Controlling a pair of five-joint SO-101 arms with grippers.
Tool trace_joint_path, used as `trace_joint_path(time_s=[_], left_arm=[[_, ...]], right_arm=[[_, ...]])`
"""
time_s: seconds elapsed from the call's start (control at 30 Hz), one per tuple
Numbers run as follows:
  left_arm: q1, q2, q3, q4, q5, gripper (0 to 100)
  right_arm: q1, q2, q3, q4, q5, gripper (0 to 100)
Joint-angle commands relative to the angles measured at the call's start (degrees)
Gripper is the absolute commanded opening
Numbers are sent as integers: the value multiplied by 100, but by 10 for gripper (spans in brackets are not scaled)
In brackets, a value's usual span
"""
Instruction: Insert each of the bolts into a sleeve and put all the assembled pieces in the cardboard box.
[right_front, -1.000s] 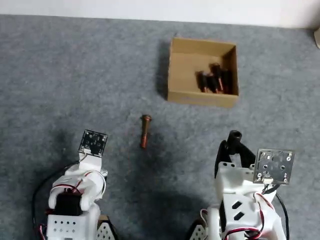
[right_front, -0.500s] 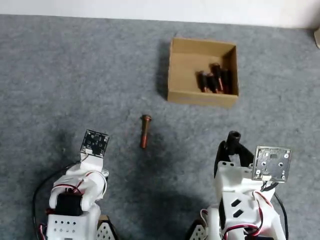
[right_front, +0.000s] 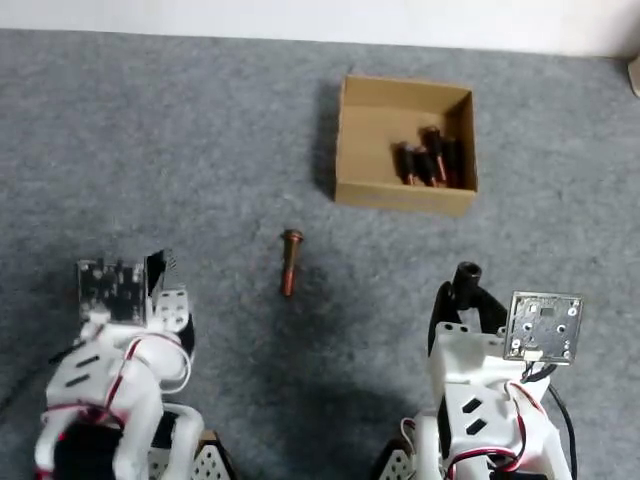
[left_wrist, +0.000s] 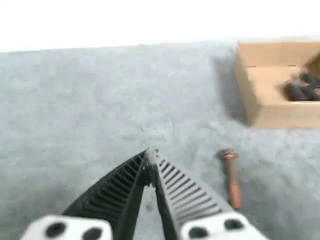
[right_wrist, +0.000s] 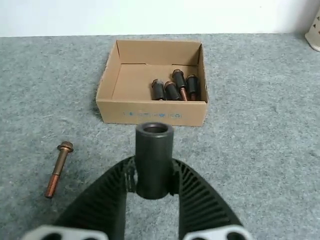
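Note:
A copper bolt lies alone on the grey carpet, head toward the cardboard box; it also shows as the bolt and bolt. The box holds several black sleeves with bolts in them. My right gripper is shut on a black sleeve, held upright with its open end up, right of the bolt and short of the box. My left gripper is shut and empty, raised left of the bolt; in the high view the left gripper sits at the lower left.
Grey carpet covers the whole work area up to a white wall at the back. A pale object sits at the far right edge. Open carpet lies between the bolt and the box.
My left arm has lifted and swung to the left, its wrist now turned toward the bolt. The right arm, the sleeve, the bolt and the box have stayed put.

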Motion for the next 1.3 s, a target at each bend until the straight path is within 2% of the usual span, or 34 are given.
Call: trace_joint_path(time_s=[0.0, 0.2, 0.33, 0.43, 0.53, 0.67, 0.8, 1.07, 1.27], left_arm=[[391, 1974, -910, -123, 501, 8], [1323, 5569, -2281, -105, 1240, 8], [1868, 6800, -2563, -158, 1407, 8], [2114, 7222, -2431, -712, 1442, 35], [2255, 7503, -2097, -1565, 1486, 151], [2290, 7802, -1622, -2629, 1908, 274], [2237, 8391, -1587, -3429, 1890, 264], [1701, 9666, -2536, -3508, 1890, 229], [1534, 9648, -2659, -3499, 1864, 230]], right_arm=[[57, 4, -13, -163, 105, 5], [57, 4, -13, -163, 105, 5], [57, 4, -4, -163, 105, 5], [57, 4, -4, -163, 105, 5], [57, 4, -4, -163, 88, 5], [48, 4, -4, -189, 88, 5], [22, 4, 4, -198, 105, 5], [22, -13, 295, -365, 97, 5], [40, -13, 321, -365, 105, 5]])
